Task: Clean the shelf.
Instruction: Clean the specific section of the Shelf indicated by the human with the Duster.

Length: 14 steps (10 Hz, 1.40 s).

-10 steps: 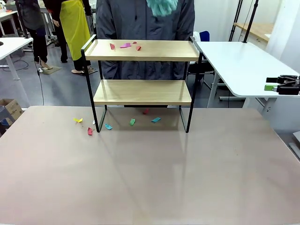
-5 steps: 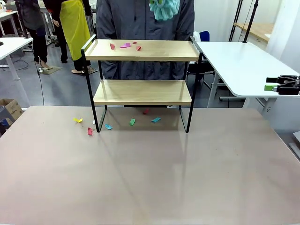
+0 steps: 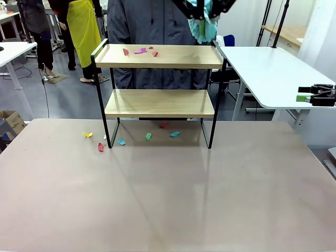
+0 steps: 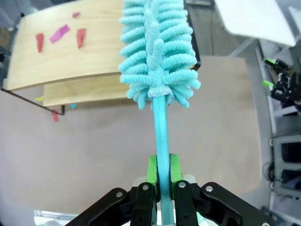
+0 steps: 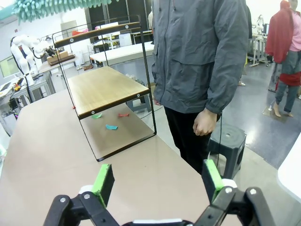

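Front cam: duster (image 3: 203, 26), left hand (image 3: 201, 6) partly past top edge

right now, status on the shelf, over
Left gripper shut on teal duster, over right end of shelf. Right gripper open, aside. Coloured scraps on top board, left side. Person behind shelf.

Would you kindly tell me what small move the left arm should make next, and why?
Probably lower the duster onto the shelf's top board: the left hand holds it above the right end, while paper scraps lie toward the left.
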Each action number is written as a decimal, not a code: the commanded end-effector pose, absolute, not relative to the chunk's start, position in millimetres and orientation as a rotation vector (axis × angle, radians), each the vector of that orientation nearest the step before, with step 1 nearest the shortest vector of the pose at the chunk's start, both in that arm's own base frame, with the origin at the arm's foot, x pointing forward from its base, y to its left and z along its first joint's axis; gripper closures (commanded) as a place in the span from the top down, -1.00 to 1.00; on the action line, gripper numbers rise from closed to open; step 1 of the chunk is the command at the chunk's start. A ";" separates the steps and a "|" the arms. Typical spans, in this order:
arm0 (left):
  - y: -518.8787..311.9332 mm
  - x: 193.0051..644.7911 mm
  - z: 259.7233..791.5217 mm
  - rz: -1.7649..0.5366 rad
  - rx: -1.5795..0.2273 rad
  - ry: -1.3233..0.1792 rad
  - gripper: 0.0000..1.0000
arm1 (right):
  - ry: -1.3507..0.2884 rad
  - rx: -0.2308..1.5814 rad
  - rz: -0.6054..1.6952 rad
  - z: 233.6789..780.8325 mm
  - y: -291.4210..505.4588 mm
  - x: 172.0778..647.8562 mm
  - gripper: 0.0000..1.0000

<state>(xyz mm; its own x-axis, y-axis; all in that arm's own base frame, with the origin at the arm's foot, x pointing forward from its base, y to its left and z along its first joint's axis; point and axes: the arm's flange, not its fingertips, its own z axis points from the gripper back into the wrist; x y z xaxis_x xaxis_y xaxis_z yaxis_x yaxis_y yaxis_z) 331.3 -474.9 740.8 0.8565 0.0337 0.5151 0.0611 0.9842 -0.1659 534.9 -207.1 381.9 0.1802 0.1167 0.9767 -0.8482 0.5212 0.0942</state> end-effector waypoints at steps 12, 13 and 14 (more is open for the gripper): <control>-508.4 373.6 661.8 0.043 -0.144 -0.474 -0.74 | -1.199 0.761 0.791 384.3 -205.2 535.7 1.00; -492.2 383.3 663.9 0.029 -0.096 -0.457 -0.74 | -1.199 0.761 0.791 384.3 -205.2 535.7 1.00; -473.9 395.1 662.9 0.012 -0.068 -0.424 -0.74 | -1.199 0.761 0.791 384.3 -205.2 535.7 1.00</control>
